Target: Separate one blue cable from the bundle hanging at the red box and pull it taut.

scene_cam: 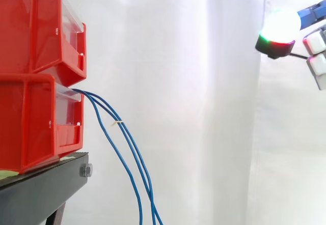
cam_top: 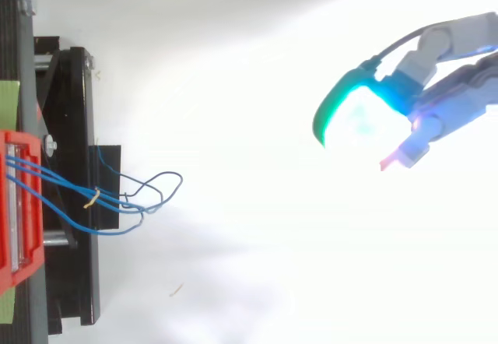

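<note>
**Several blue cables hung from the lower bin, the hand well clear of them**

Two red bins stood stacked on a black stand at the left of the side view, before a white curtain. The blue cables came out of the front of the lower red bin, just beneath the upper red bin, curved outward and dropped past the edge of the stand to the bottom of the picture. A small pale tie sat on only some of them a little below the bin's lip; under it one strand hung apart to the left of the others, slack rather than taut. From above, their loose ends looped and splayed beyond the stand.

The hand hovered high at the right, well apart from the cables and from both bins. Its fingers were spread and reaching leftward, with nothing between them and touching nothing. One fingertip glowed brightly, white with a green and cyan rim, while the other pads showed paler near the right edge of the side view.
</note>
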Controlling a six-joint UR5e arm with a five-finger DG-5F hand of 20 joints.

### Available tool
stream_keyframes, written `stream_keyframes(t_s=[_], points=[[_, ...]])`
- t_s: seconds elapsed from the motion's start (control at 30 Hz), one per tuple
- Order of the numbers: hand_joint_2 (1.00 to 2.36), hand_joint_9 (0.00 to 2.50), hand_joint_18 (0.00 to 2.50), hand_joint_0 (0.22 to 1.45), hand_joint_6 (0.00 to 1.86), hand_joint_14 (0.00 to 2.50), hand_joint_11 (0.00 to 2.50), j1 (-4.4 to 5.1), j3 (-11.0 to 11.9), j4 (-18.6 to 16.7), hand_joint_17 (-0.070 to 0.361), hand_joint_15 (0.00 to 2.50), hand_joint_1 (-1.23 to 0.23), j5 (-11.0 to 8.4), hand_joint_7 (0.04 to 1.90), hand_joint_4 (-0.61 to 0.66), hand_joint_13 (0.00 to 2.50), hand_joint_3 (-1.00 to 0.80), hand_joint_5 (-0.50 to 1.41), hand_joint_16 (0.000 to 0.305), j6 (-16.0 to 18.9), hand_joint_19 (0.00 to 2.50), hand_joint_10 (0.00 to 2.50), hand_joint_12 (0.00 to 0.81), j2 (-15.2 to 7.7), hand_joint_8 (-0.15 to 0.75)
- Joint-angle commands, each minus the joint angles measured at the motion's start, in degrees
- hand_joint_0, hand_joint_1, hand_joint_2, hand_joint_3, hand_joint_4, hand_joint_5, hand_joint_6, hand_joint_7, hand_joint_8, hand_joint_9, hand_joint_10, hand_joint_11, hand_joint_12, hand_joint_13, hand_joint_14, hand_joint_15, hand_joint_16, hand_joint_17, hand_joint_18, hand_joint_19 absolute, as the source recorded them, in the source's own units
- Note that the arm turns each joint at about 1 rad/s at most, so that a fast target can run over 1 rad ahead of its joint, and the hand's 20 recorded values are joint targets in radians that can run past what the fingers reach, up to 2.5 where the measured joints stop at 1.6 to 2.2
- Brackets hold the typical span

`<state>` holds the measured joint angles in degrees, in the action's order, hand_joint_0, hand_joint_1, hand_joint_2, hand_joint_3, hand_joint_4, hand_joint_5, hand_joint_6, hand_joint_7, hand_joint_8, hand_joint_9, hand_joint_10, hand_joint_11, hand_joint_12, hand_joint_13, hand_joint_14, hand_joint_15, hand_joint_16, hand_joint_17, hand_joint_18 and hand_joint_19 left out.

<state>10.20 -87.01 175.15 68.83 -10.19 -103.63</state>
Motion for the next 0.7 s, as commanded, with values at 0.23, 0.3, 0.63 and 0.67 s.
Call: stream_keyframes(t_s=[0.23,0.3,0.63,0.67], points=[[1.0,0.85,0.67,0.56,0.5,0.01,0.36,0.09,0.0,-4.73,0.073,0.31,-0.66,-0.19,0.77,0.23,0.82,-0.5,-0.17,0.032,0.43,0.33,0.01,0.336,-2.98,0.32],[1.0,0.85,0.67,0.57,0.5,0.01,0.36,0.17,0.0,-5.43,0.073,0.32,-0.67,-0.63,0.77,0.23,0.82,-0.5,-0.17,0.032,0.17,0.32,0.01,0.339,-3.5,0.321],[1.0,0.85,0.66,0.57,0.5,0.01,0.38,0.26,0.0,-7.98,0.072,0.31,-0.73,-0.72,0.77,0.23,0.81,-0.5,-0.17,0.032,0.61,0.31,0.01,0.337,-5.61,0.316],[1.0,0.85,0.66,0.57,0.5,0.01,0.38,0.26,0.0,-8.51,0.072,0.31,-0.73,-0.81,0.78,0.23,0.81,-0.5,-0.17,0.032,0.26,0.32,0.01,0.337,-5.61,0.315]])
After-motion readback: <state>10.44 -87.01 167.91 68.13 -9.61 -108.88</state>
